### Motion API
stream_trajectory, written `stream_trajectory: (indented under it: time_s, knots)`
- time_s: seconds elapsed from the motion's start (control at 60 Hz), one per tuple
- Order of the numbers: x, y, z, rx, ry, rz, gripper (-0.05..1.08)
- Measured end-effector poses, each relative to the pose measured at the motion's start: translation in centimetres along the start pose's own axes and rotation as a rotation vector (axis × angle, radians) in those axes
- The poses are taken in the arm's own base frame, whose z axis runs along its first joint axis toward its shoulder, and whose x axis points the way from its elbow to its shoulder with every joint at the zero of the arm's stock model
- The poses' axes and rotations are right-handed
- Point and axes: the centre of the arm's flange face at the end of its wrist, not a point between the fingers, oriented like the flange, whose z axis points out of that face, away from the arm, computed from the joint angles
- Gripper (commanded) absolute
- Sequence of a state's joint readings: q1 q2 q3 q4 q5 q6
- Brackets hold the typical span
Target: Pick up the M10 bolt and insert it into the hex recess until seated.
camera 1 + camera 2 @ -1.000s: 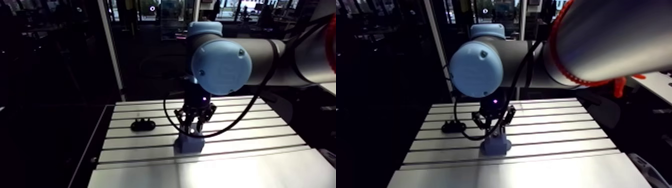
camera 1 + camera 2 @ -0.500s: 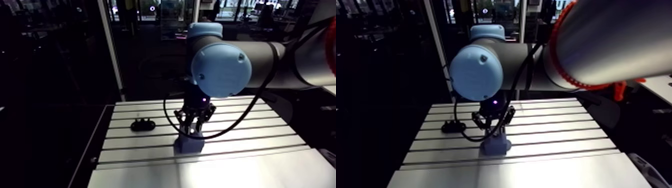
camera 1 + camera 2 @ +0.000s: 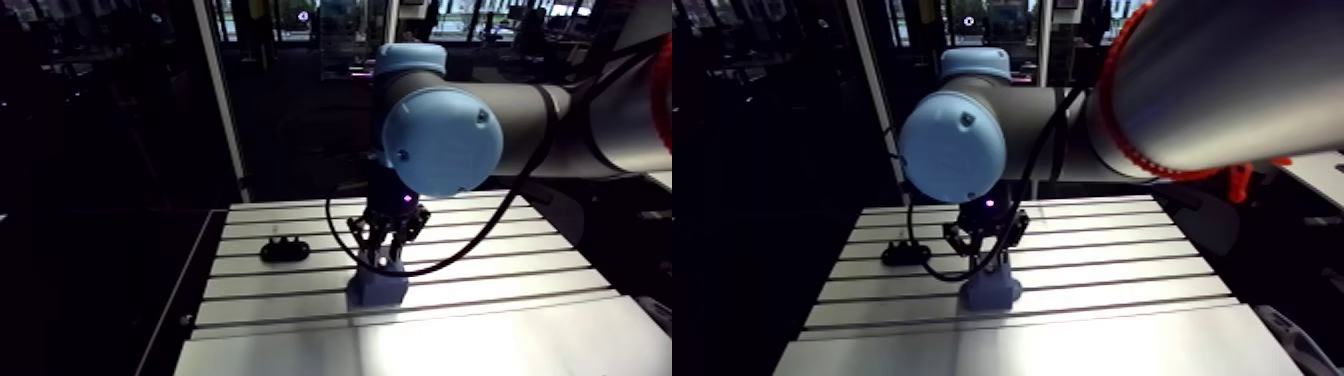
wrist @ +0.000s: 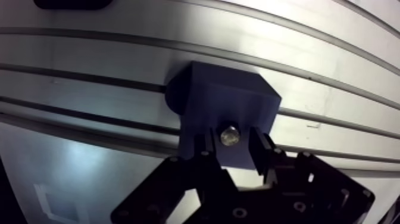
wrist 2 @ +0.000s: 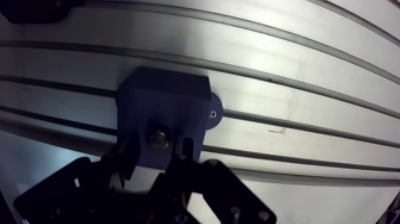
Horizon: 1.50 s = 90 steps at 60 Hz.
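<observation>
Wrist (image 3: pixel 390 192) approx vert., pointing straight down, held low w/ jaws slightly parted

No text or label can be read.

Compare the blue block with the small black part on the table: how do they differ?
The blue block is taller and boxy; the black part is lower and long. The block sits under the gripper, a silvery bolt at its top; the black part lies aside. Both rest on the table.
</observation>
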State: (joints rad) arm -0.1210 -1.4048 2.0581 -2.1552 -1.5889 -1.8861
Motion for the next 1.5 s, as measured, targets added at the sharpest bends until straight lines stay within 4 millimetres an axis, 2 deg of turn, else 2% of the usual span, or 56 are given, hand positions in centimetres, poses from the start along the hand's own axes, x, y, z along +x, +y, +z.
stream_trajectory:
  time_s: [1.5]
  knots:
    - [0.06, 0.02, 0.19, 0.002, -0.003, -0.004, 0.63]
